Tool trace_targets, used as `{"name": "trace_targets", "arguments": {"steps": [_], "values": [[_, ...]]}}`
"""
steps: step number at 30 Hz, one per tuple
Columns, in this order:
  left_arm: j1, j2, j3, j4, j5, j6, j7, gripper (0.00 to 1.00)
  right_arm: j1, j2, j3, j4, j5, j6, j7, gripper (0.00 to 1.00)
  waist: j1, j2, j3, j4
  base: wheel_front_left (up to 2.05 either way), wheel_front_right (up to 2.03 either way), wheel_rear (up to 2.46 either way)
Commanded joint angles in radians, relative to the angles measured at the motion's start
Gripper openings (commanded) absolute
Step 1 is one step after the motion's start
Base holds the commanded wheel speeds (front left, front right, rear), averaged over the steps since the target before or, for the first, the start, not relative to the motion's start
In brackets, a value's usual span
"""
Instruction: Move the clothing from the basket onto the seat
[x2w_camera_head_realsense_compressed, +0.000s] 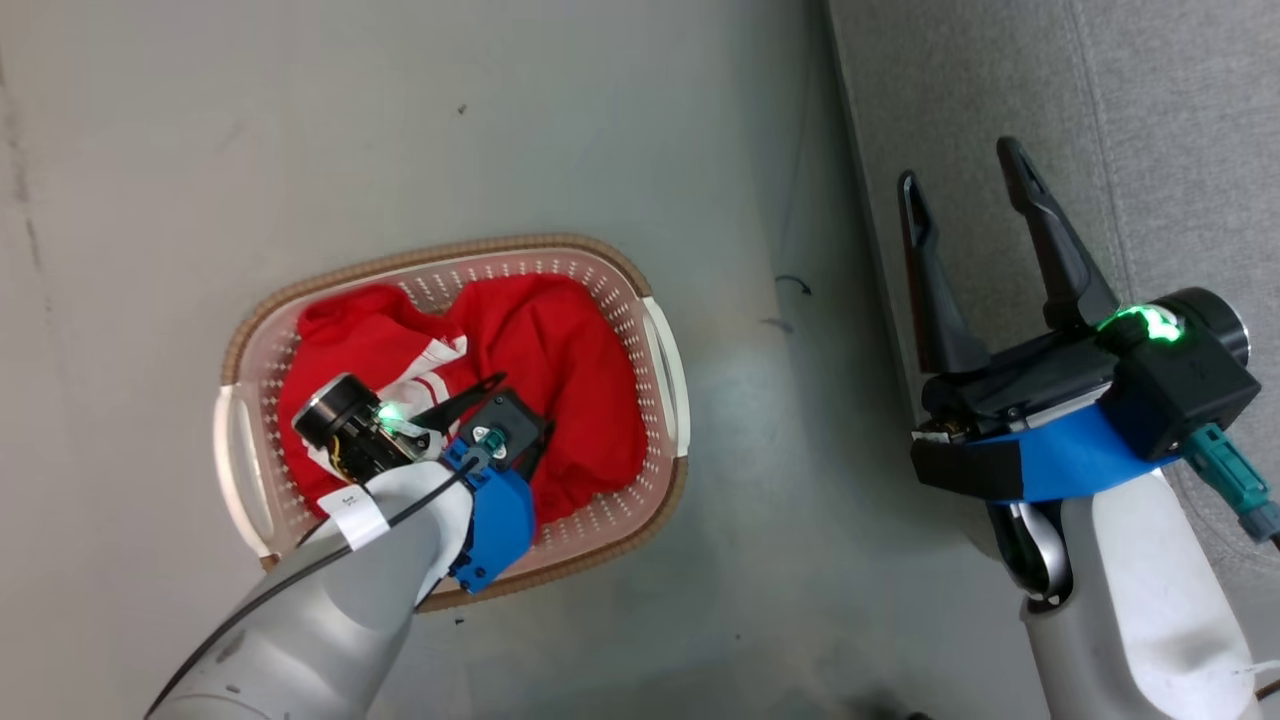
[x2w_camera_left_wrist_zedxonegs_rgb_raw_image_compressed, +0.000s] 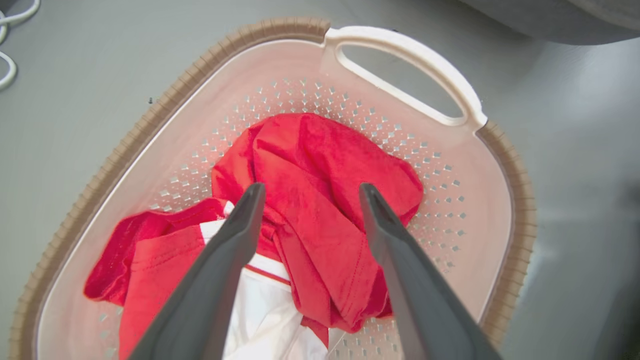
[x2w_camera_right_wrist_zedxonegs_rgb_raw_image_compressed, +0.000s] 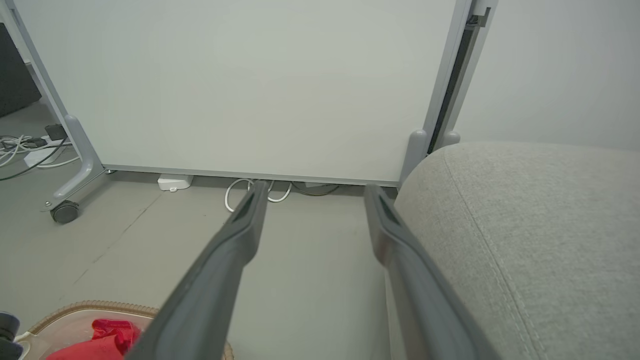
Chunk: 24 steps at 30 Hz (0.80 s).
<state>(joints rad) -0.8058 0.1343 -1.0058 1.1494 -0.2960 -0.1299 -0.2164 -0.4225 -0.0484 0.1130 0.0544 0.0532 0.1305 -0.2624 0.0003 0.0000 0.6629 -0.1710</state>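
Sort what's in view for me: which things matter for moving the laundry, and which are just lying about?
Job: plain red garment, striped red-and-white garment, basket, grey seat, left pincer open over the clothes.
Lying about: wheeled partition panel, white cables, small white box on the floor.

red clothing (x2w_camera_left_wrist_zedxonegs_rgb_raw_image_compressed: 325, 165) with white stripes, cream basket (x2w_camera_left_wrist_zedxonegs_rgb_raw_image_compressed: 280, 65) with brown rim, grey seat (x2w_camera_right_wrist_zedxonegs_rgb_raw_image_compressed: 525, 225).

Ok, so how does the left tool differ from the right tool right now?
The left tool points down into the basket, its fingers on either side of a fold of the red clothing. The right tool points forward at the edge of the seat, well away from the basket. The left tool is close to fabric, while the right tool has none near it. Both are open and hold nothing.
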Motion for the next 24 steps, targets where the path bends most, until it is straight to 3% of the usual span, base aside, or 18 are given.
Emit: {"name": "trace_targets", "arguments": {"steps": [1, 15, 24], "values": [[-0.024, 0.011, -0.013, 0.009, -0.01, 0.0, 0.007, 1.0, -0.02, -0.003, 0.001, -0.009, -0.005, 0.0, -0.004, 1.0, -0.0003, 0.0, 0.036, -0.014, 0.0, 0.0, 0.0], [-0.128, 0.057, -0.165, 0.056, -0.214, 0.0, 0.178, 1.0, -0.063, -0.003, 0.002, -0.104, 0.005, 0.0, -0.004, 1.0, -0.0003, 0.0, 0.191, -0.047, 0.0, 0.0, 0.0], [-0.191, 0.076, -0.222, 0.068, -0.273, 0.0, 0.23, 1.0, -0.069, -0.003, 0.012, -0.159, 0.009, 0.0, -0.004, 1.0, -0.0003, 0.0, 0.275, -0.054, 0.0, 0.0, 0.0]]}}
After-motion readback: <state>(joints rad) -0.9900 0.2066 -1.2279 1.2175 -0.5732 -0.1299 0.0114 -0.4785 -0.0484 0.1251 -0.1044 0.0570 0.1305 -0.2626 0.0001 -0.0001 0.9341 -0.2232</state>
